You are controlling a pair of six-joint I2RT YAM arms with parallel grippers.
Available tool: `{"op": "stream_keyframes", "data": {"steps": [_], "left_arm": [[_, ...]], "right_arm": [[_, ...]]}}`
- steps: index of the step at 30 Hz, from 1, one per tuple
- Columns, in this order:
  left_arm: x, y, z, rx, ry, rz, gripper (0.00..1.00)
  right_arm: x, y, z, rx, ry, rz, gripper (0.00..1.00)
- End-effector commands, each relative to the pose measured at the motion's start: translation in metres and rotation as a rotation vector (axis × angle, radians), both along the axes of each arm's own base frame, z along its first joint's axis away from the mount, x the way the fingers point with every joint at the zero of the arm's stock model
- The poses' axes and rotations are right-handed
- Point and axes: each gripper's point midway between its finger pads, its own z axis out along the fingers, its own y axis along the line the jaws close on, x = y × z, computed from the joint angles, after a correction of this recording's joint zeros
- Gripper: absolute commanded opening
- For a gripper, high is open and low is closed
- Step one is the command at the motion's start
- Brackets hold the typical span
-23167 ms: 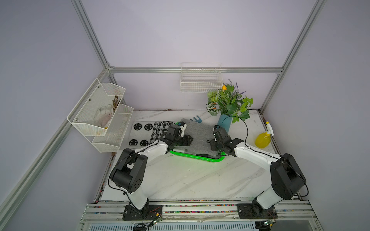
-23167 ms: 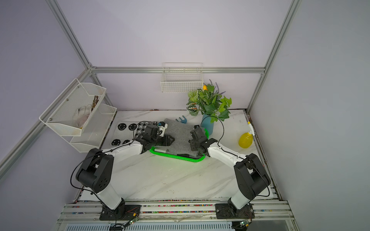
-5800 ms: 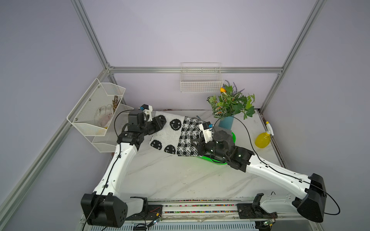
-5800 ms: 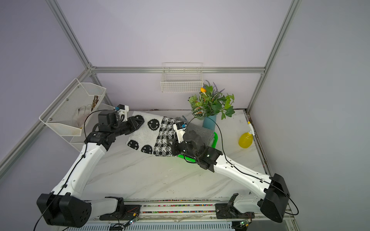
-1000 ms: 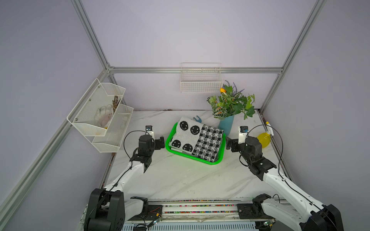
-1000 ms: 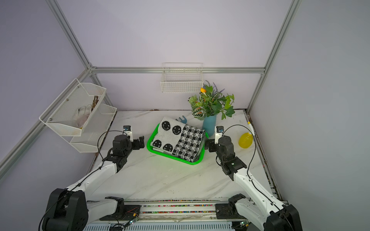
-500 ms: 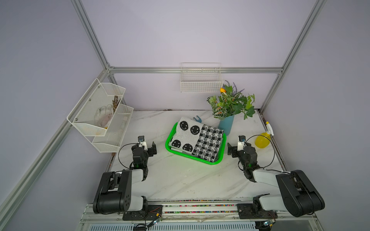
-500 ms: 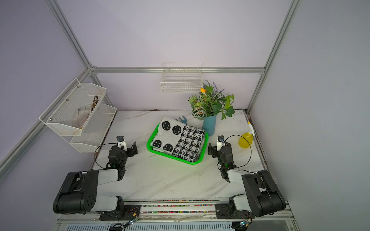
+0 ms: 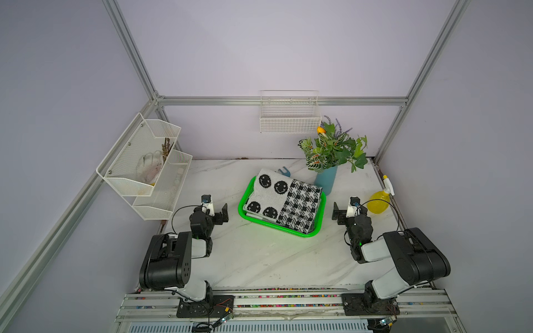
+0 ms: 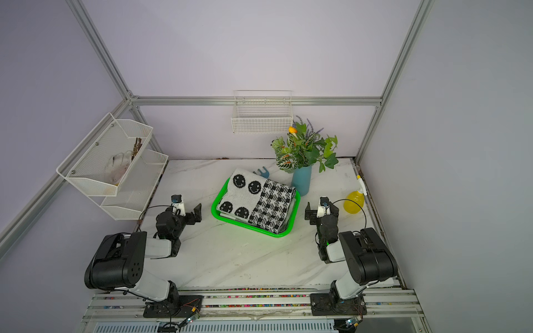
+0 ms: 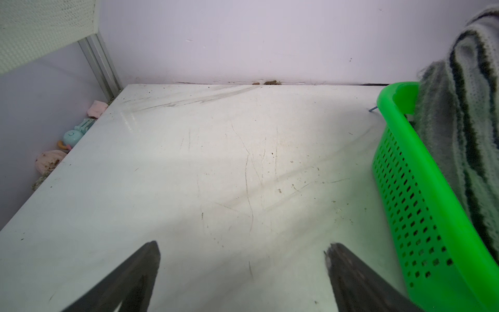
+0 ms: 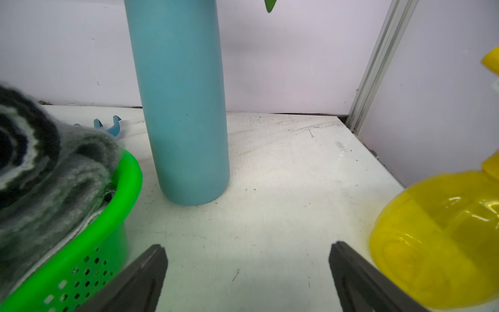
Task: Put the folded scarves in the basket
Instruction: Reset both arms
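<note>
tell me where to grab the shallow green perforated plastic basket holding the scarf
I'd pinch the green basket by its short-side rim facing the left gripper, coming from that side, jaws straddling it. It looks exposed, while the folded black-and-white scarf covers the back rim.

We see the bright green perforated plastic basket point(image 9: 300, 234) as smooth and glossy, and the black-and-white knitted cloth scarf point(image 9: 274, 196) as soft, fuzzy and matt. The white marble-patterned counter point(image 9: 259, 259) looks smooth to us with a faint sheen, though scratched and speckled with grit. The tall blue cylindrical vase point(image 12: 181, 108) is matt; the round yellow plastic spray bottle point(image 12: 432, 243) is translucent and shiny.
</note>
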Motion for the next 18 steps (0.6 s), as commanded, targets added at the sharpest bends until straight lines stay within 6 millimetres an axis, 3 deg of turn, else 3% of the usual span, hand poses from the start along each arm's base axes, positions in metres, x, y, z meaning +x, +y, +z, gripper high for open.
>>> {"op": "stream_keyframes", "data": {"steps": [1,18], "left_arm": [[0.0063,-0.0048,0.0078,0.013,-0.022,-0.040,1.00],[0.0061,-0.0050,0.0085,0.015,-0.023,-0.039,1.00]], "right_arm": [[0.0073,-0.0083,0.0127,0.037,-0.038,-0.042,1.00],[0.0111,-0.0139,0.0105,0.057,-0.020,-0.050,1.00]]}}
